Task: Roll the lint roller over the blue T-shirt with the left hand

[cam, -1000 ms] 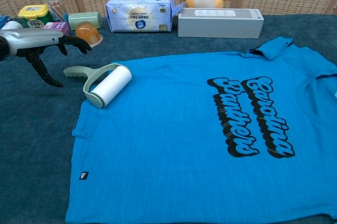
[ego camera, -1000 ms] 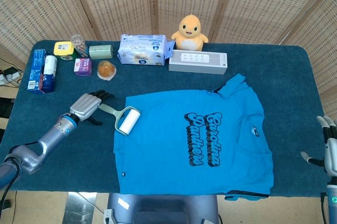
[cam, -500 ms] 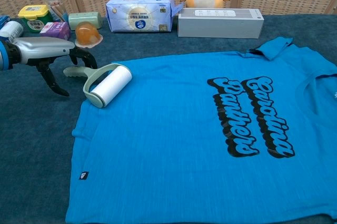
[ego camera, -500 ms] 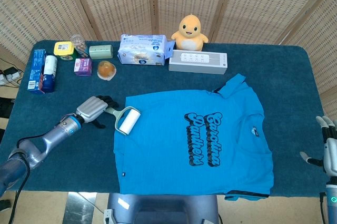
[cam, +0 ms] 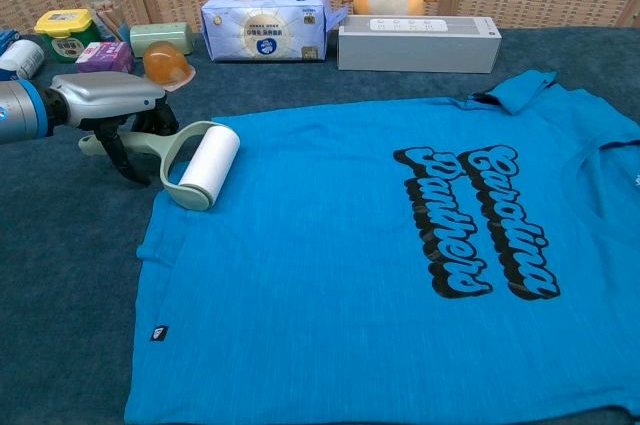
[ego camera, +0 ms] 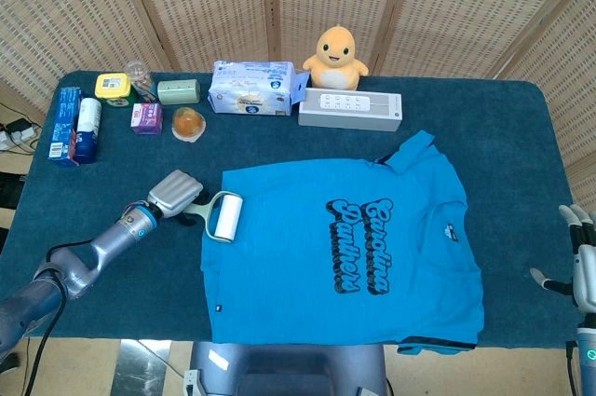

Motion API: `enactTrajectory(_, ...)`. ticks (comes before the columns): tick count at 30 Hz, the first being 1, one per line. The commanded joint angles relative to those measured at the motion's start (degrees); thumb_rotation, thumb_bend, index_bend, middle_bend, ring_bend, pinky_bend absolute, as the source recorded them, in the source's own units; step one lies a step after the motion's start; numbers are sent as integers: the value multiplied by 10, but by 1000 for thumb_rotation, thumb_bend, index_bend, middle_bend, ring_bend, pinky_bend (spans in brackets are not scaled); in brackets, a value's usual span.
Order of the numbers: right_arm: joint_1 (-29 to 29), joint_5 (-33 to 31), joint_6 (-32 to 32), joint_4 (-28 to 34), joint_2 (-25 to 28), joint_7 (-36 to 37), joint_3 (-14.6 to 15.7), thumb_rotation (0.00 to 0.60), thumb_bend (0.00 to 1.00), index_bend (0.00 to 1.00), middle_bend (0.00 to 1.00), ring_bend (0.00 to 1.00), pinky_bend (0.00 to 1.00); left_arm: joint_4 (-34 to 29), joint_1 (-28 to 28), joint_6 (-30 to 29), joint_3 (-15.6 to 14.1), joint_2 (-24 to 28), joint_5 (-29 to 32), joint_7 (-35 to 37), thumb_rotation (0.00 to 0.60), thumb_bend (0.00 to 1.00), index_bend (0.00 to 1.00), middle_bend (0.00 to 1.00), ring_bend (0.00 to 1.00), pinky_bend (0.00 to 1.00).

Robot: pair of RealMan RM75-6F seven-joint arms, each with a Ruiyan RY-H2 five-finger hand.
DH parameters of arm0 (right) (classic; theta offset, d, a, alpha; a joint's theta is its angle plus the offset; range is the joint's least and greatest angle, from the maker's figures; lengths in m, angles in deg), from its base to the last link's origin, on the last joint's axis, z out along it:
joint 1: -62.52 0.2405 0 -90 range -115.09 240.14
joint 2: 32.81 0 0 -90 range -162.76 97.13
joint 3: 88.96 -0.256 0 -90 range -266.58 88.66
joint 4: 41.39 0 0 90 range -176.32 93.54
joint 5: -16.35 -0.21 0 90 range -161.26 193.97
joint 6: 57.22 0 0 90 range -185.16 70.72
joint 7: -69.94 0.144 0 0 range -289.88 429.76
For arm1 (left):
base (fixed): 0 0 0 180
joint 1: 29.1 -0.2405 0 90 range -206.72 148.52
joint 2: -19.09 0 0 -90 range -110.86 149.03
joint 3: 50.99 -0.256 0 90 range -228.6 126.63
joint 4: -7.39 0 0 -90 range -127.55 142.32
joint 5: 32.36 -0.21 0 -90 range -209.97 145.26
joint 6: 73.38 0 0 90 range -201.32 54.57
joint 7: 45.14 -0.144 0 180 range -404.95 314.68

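The blue T-shirt (ego camera: 279, 275) (cam: 300, 275) lies flat on the dark blue table, its black lettering to the right. The lint roller (ego camera: 225, 217) (cam: 205, 167) has a white roll in a pale green frame. The roll rests on a corner of the shirt's hem. My left hand (ego camera: 175, 193) (cam: 110, 105) sits over the green handle just left of the shirt, its dark fingers curled round the handle. My right hand (ego camera: 579, 261) hangs off the table's right edge, fingers apart and holding nothing; the chest view does not show it.
Along the back stand a tissue pack (ego camera: 251, 88), a yellow plush duck (ego camera: 340, 56) and a white box (ego camera: 349, 110). At the back left are an orange jelly cup (ego camera: 189, 123), a purple box (ego camera: 146, 118), a green case (ego camera: 178, 91) and a blue carton (ego camera: 63, 126).
My left hand came down and rightward onto the handle and its fingers closed round it. The roller swung from slanted to nearly upright in view. The right hand stayed still.
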Motion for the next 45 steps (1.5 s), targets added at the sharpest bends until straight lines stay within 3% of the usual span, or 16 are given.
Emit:
enactTrajectory(1,0,1,0,1,0,0,1,600,0,105,101,0,0,-9,-12,-19,21,-17,25,-47,600,254,880,894,734,766)
enactTrajectory(4,0,3,1,2,1,1,1,600,0,105,101,0,0,-18,-16,-23,32,-23,38,-72,600,398,955,939,797,870)
enactTrajectory(6,-1,4,2,3,2,2,1,600,0,105,101,0,0,-33,-20,-27,44,-25,54,-90,600,594,982,954,824,909)
enactTrajectory(8,-2,5,3,5,3,4,1,600,0,105,101,0,0,-50,-23,-31,53,-23,65,-105,600,713,982,954,828,920)
enactTrajectory(10,-2,5,4,5,3,4,1,600,0,105,100,0,0,-72,-25,-31,58,-17,74,-108,600,749,982,954,829,920)
enactTrajectory(17,-3,8,5,7,5,6,2,600,0,105,101,0,0,-134,-28,-17,76,12,109,-126,600,750,982,954,830,920)
enactTrajectory(21,-2,8,4,7,5,6,3,600,0,105,100,0,0,-194,-26,23,89,42,148,-136,600,752,982,954,833,926)
enactTrajectory(26,-2,8,2,9,6,6,3,600,0,105,101,0,0,-288,-5,117,119,102,235,-149,600,756,983,954,846,941)
enactTrajectory(35,-3,7,0,10,10,12,3,600,0,105,100,0,0,-355,69,228,146,145,413,-235,600,756,981,958,862,965)
enactTrajectory(39,-3,7,0,10,12,19,3,600,0,105,101,0,0,-361,120,245,138,144,483,-273,600,755,982,958,862,966)
enactTrajectory(45,-5,12,-1,13,18,32,4,600,0,105,104,0,0,-357,207,231,100,121,605,-338,600,755,982,959,863,967)
